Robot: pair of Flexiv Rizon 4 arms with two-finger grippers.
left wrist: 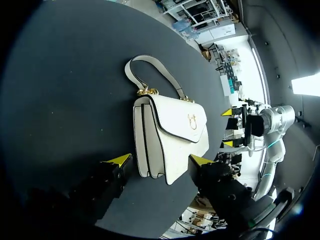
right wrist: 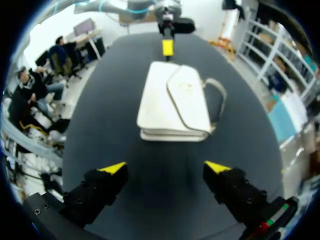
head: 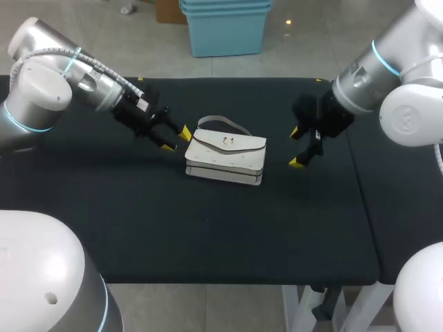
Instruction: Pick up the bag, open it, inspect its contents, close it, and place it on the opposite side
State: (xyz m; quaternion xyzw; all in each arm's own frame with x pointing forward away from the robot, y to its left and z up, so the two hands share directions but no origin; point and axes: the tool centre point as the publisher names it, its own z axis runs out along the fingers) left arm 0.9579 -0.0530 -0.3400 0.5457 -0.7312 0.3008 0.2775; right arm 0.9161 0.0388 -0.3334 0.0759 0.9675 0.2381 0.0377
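A white handbag [head: 227, 158] with a gold clasp lies flat on the middle of the black table, flap shut and its strap [head: 223, 123] on the far side. My left gripper [head: 176, 139] sits low at the bag's left end, open. In the left wrist view the bag [left wrist: 170, 135] has its near end between that gripper's [left wrist: 160, 160] spread fingers, and I see no grip. My right gripper [head: 296, 147] hovers open a short way off the bag's right end. In the right wrist view the bag [right wrist: 172, 102] lies ahead of the wide-open right gripper [right wrist: 165, 167].
The black tabletop [head: 208, 235] stretches bare toward the front edge. A seam at the right [head: 361, 180] separates it from a second black surface under my right arm.
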